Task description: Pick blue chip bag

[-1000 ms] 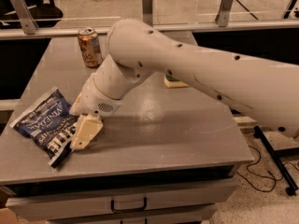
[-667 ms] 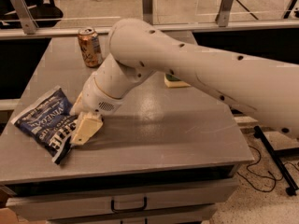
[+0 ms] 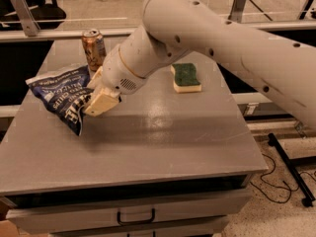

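Note:
The blue chip bag [image 3: 59, 97] is a crinkly navy bag with white lettering, at the left of the grey table [image 3: 163, 137]. It hangs tilted, its lower tip just above the tabletop with a shadow under it. My gripper [image 3: 95, 97] is at the bag's right edge, tan fingers [image 3: 102, 104] closed on it. The big white arm reaches in from the upper right.
A tan drink can [image 3: 94, 48] stands upright just behind the bag and gripper. A green-and-yellow sponge [image 3: 186, 77] lies on the table to the right of the arm. Drawers with a handle [image 3: 136, 217] sit below the table's front edge.
The gripper has risen with the bag in it, so the bag has come up off the table and tilted. The arm has shifted, and the sponge now shows.

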`<action>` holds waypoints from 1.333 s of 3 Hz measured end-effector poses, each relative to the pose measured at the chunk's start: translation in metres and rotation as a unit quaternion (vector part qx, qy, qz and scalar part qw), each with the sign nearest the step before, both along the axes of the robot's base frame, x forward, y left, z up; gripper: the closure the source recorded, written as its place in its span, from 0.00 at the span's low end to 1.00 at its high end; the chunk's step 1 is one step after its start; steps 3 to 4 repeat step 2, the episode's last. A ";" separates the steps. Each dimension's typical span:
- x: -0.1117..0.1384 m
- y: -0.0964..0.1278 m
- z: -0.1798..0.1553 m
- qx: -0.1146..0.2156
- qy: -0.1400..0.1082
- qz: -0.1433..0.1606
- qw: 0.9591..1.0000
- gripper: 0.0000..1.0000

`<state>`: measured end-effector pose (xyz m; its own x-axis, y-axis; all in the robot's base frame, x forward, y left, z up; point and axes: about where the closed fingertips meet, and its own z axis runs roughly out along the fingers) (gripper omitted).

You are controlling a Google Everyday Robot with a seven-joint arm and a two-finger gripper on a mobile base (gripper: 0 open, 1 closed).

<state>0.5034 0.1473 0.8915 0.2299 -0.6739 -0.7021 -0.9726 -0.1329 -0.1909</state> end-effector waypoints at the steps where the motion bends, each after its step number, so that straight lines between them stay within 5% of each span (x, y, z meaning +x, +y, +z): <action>1: 0.031 -0.013 0.048 0.049 -0.037 -0.003 0.998 1.00; 2: 0.058 -0.020 0.089 0.085 -0.064 0.005 0.994 1.00; 4: 0.058 -0.020 0.089 0.085 -0.064 0.005 0.994 1.00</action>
